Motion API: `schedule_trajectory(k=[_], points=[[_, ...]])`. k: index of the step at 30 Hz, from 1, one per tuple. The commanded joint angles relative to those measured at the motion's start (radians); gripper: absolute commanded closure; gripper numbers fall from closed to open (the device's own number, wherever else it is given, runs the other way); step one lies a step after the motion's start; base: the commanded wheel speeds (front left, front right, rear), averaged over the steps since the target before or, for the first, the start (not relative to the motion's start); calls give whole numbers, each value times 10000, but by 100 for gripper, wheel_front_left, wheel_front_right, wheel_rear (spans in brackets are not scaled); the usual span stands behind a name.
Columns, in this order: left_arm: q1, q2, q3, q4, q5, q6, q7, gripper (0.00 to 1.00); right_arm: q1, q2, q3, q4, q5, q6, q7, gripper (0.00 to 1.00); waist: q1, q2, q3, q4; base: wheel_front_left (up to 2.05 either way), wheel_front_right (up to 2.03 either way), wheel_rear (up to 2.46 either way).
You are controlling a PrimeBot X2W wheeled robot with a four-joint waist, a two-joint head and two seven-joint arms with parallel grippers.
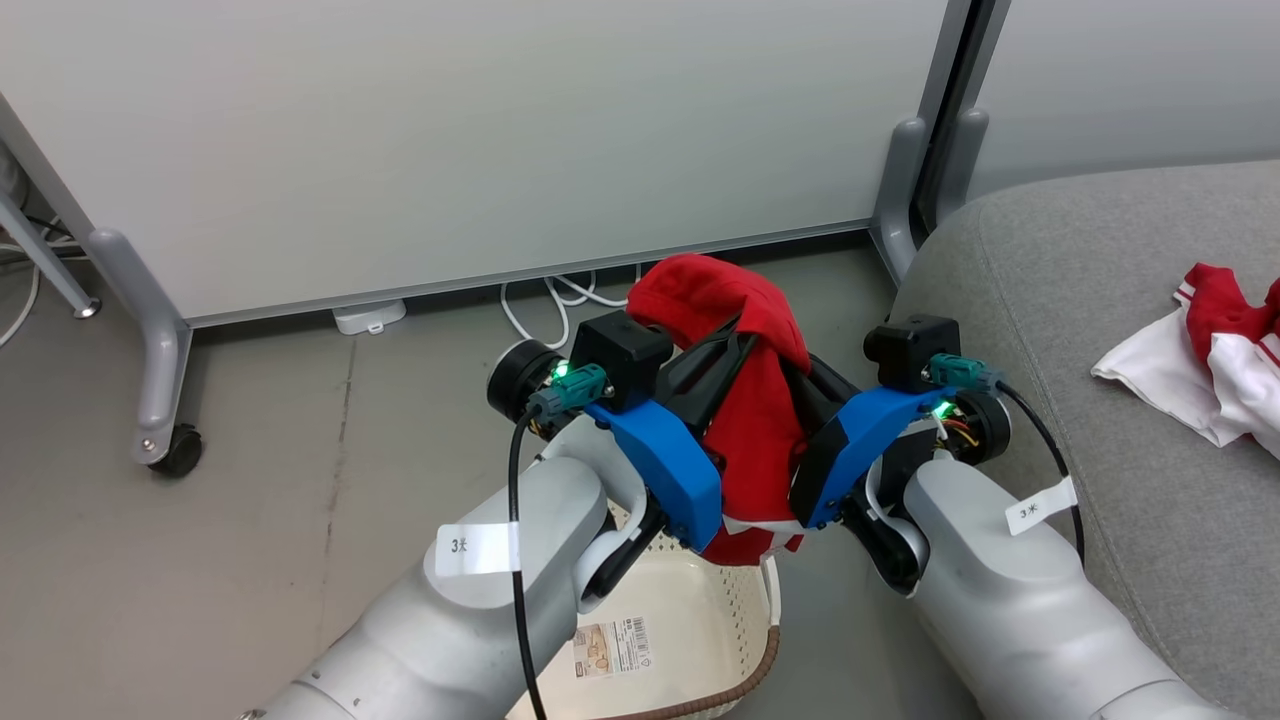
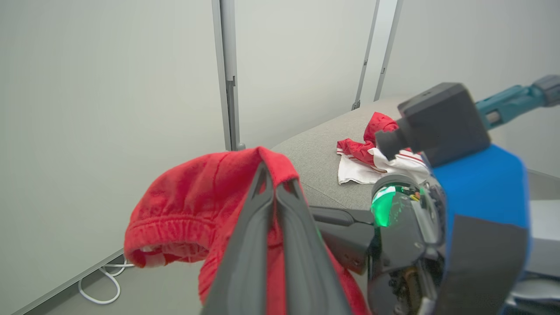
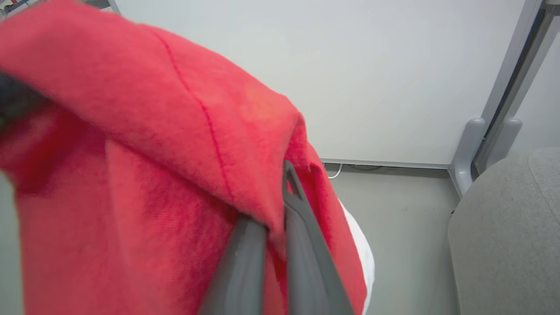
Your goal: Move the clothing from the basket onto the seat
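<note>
red garment (image 1: 750, 420) held up over basket (image 1: 700, 610), seat (image 1: 1050, 300) off to the right

both grippers clenched on the same garment: left gripper (image 2: 273, 186) has its fingers pressed together with cloth caught at the tips, and right gripper (image 3: 273, 218) pinches a fold between its fingers. the cloth drapes over both sets of tips and hangs between the two wrists, long axis roughly vertical, lower hem over the basket's far end. the seat lies to the robot's right, apart from the load; another garment (image 1: 1200, 360) already rests on it. judgement: the right arm is the nearer one to the cushion, so the carry must sweep rightward in the right gripper alone — high enough for the trailing hem to pass over the rounded edge
</note>
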Motion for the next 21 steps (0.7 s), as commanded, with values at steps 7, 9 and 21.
schedule_trajectory(k=[7,9,21], points=[[673,185,411,-479,765,137,-52,0,-362,15,-15,147,276,1,-134,100,0,-1,75,-29,0,0,0],[1029,307,567,-742,959,134,-52,0,-445,15,-30,178,294,1,-129,100,0,-1,110,-37,0,0,0],[3885,1220,3043,-2916,2517,277,-45,0,-446,-113,-245,299,239,1,-187,100,0,-1,197,62,0,0,0]])
